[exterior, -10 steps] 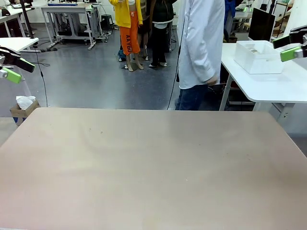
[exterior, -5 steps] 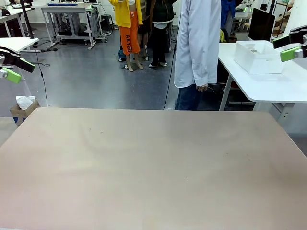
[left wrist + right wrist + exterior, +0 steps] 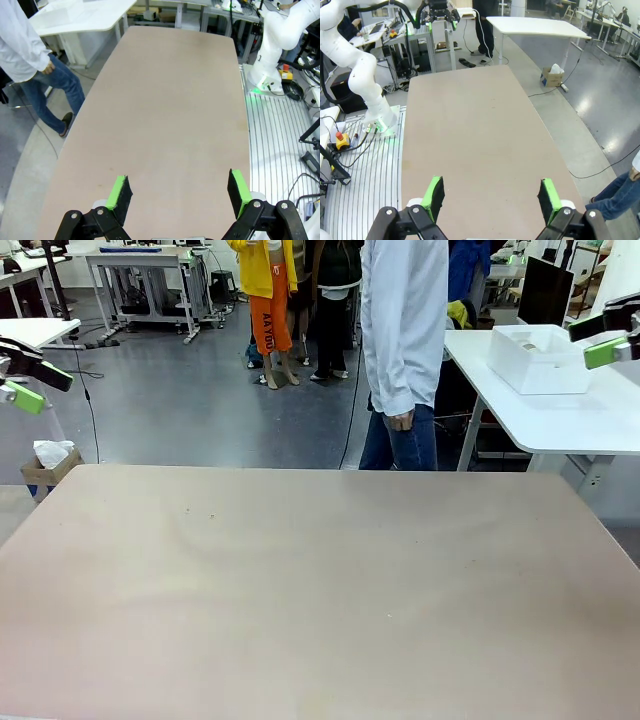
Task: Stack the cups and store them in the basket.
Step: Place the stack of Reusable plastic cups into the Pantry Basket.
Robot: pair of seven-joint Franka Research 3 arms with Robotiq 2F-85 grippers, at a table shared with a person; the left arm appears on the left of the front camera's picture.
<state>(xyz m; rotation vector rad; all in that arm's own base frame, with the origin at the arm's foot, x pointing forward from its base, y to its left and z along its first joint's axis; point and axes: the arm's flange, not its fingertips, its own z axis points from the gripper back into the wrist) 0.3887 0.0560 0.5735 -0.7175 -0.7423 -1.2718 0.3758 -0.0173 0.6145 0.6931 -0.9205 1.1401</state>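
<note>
Waiting with my left gripper (image 3: pixel 179 192) and right gripper (image 3: pixel 490 200) both spread wide and empty above the bare table (image 3: pixel 320 580), I judge nothing started: no cups placed, and the basket (image 3: pixel 538 358) sits apart on the far white table (image 3: pixel 600 420).

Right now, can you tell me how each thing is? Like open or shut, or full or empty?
left gripper: open, holding nothing, above the table.
right gripper: open, holding nothing, above the table.
table: bare beige top.
basket: upright on the white side table; whether anything is inside is too hard to tell.
person: standing beyond the table's far edge.
</note>
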